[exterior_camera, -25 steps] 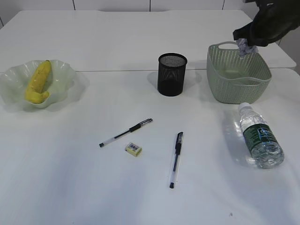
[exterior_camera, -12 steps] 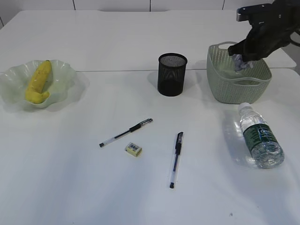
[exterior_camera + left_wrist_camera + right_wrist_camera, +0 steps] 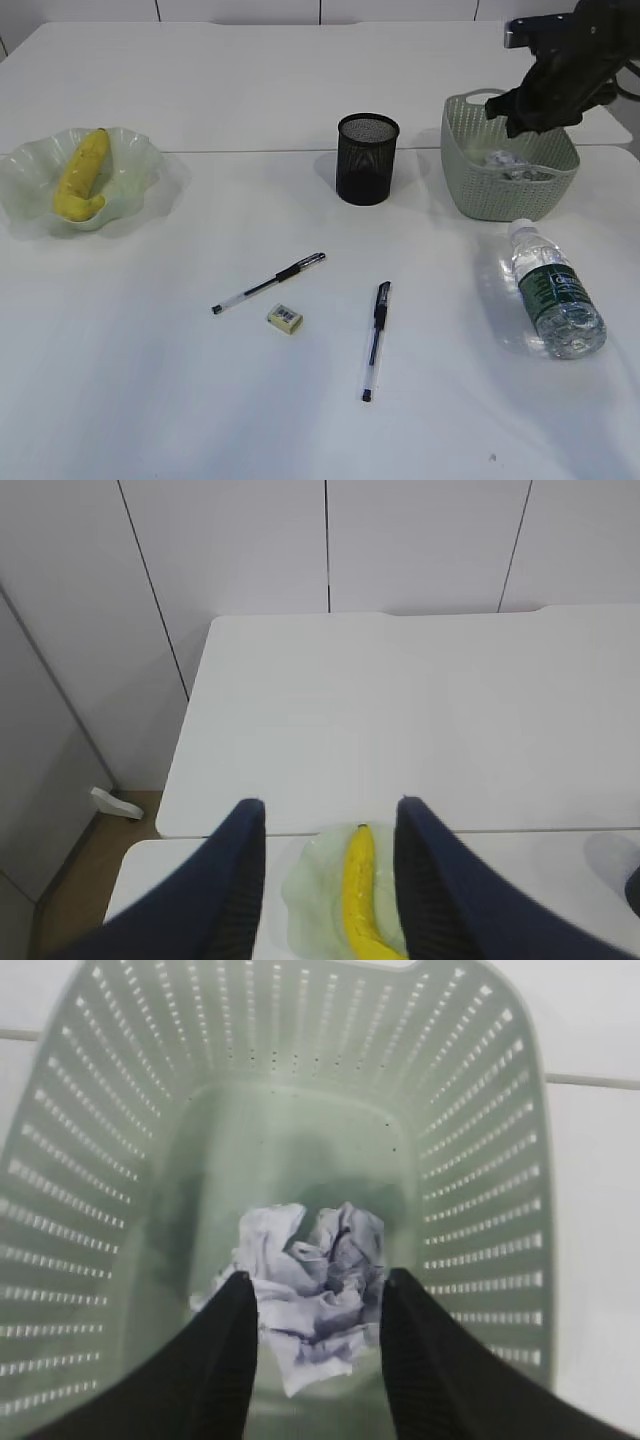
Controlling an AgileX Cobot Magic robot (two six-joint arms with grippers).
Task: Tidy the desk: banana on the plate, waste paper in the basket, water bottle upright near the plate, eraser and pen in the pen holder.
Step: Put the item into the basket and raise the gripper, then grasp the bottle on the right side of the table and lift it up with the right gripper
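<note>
The banana (image 3: 80,175) lies in the plate (image 3: 150,160) at far left — the pen holder (image 3: 367,158) stands upper centre, the basket (image 3: 508,190) to its right holding the waste paper (image 3: 505,160); the water bottle (image 3: 556,293) lies below the basket, the eraser (image 3: 285,318) between two pens (image 3: 270,283) lower centre

**White Panelled Room with Pale Tables**

The wall (image 3: 420,540) behind the work area is made of flat white panels, separated by thin dark vertical joints. A plain white table (image 3: 250,90) stands at the back, its near edge meeting a second white surface along a straight seam. In the left wrist view, the far table's rounded corner overhangs a strip of brownish floor (image 3: 75,865), where a small white scrap (image 3: 115,803) lies near the base of a grey-white side panel (image 3: 50,740). Lighting is even and diffuse, casting soft, faint shadows on the tabletops.
</note>
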